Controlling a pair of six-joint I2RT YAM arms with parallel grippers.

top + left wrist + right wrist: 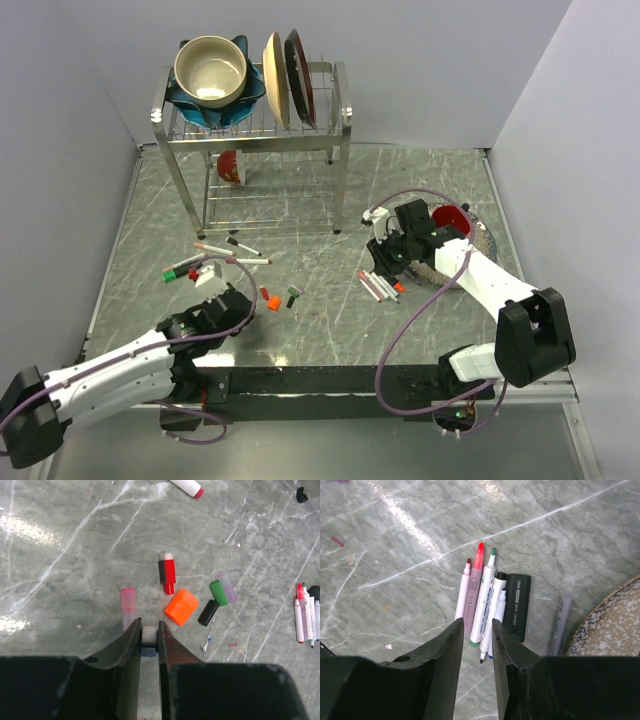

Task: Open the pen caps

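My left gripper (148, 625) is shut on a small white-and-blue pen cap (148, 636), held low over the marble table. Just ahead of it lie loose pen caps: red (167, 572), orange (181, 607), green (218, 592), black (208, 612) and clear pink (128, 602). My right gripper (477, 625) hangs open and empty above a row of uncapped pens (485, 595); a black marker (516, 605) and a lilac pen (561, 620) lie beside them. In the top view, capped pens (232, 260) lie left of centre, near the left gripper (208, 277).
A metal dish rack (255, 130) with bowls and plates stands at the back. A red bowl (450, 218) sits on a speckled plate (482, 250) behind the right arm. Purple cables loop round both arms.
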